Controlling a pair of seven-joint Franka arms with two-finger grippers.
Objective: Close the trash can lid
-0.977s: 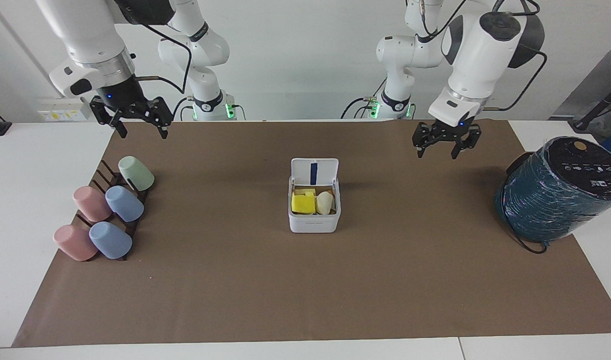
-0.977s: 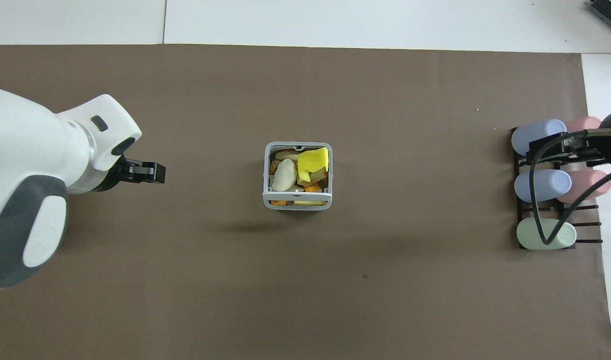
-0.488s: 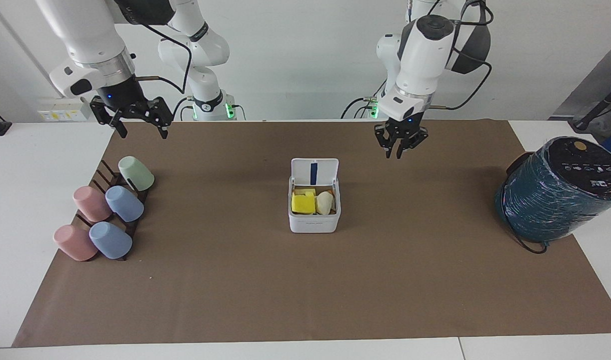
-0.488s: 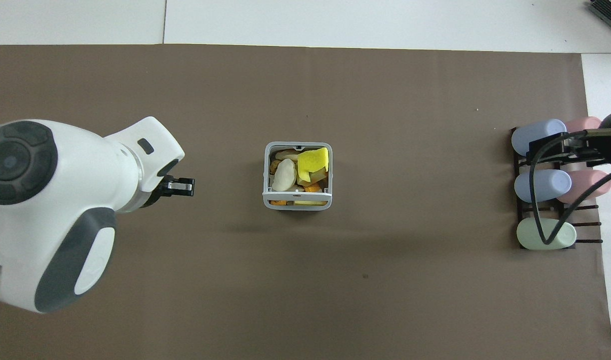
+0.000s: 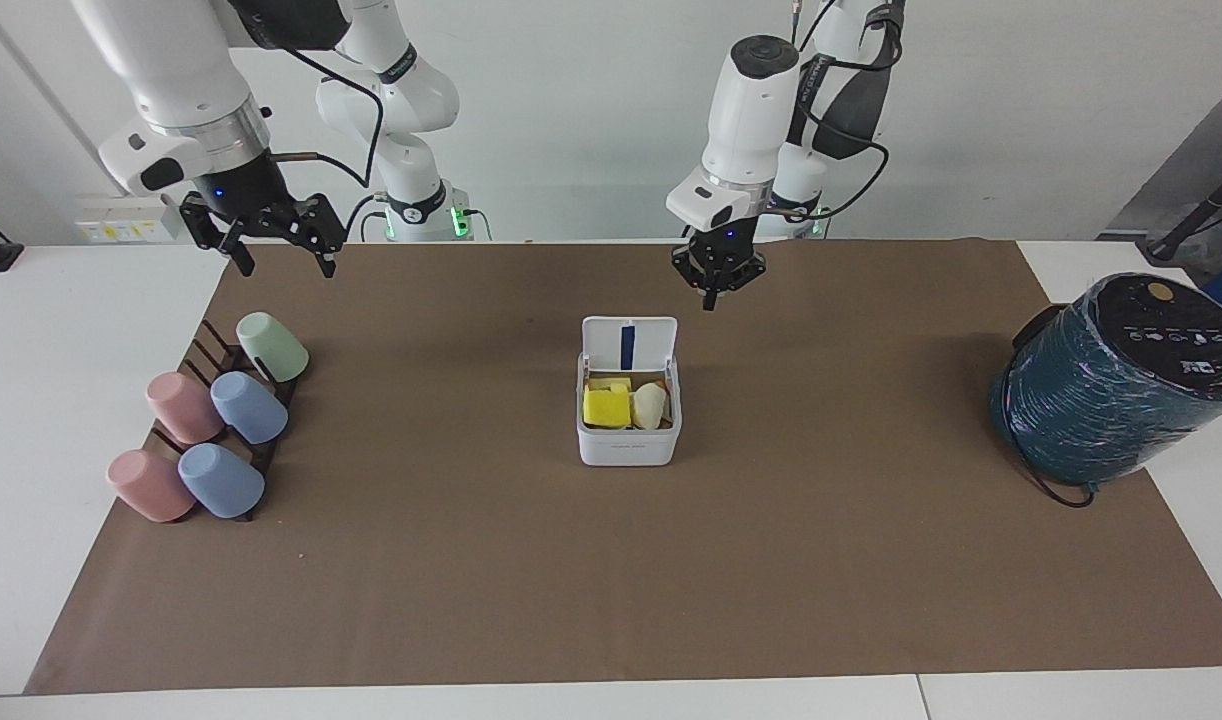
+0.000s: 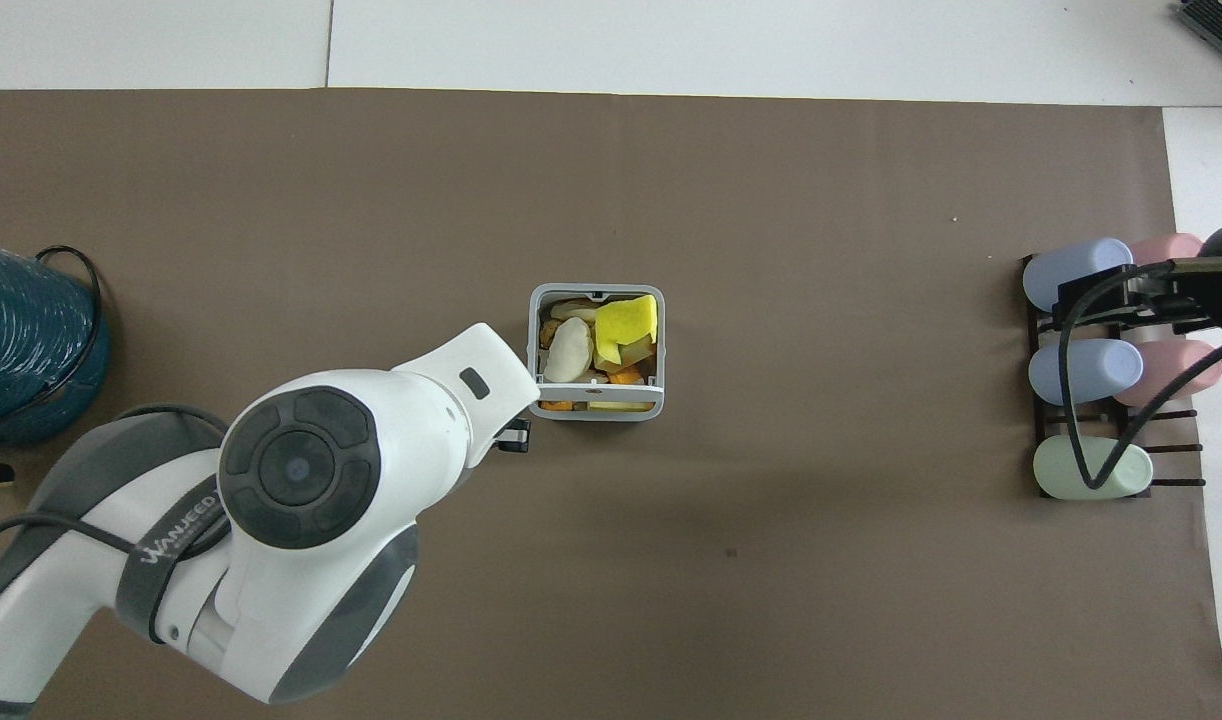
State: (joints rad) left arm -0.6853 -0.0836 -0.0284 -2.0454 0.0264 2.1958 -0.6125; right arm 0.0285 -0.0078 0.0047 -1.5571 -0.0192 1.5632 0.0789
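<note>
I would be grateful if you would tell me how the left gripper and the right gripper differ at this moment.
The left gripper has its fingers shut together; the right gripper has them spread open. The left gripper hangs over the brown mat close to the trash can and its upright open lid, touching neither; the right gripper waits over the mat's edge near the cup rack. Both point downward and hold nothing.

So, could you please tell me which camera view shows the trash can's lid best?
The facing view: the lid stands upright, its underside with the blue strip facing the camera. The overhead view shows only its thin top edge.
</note>
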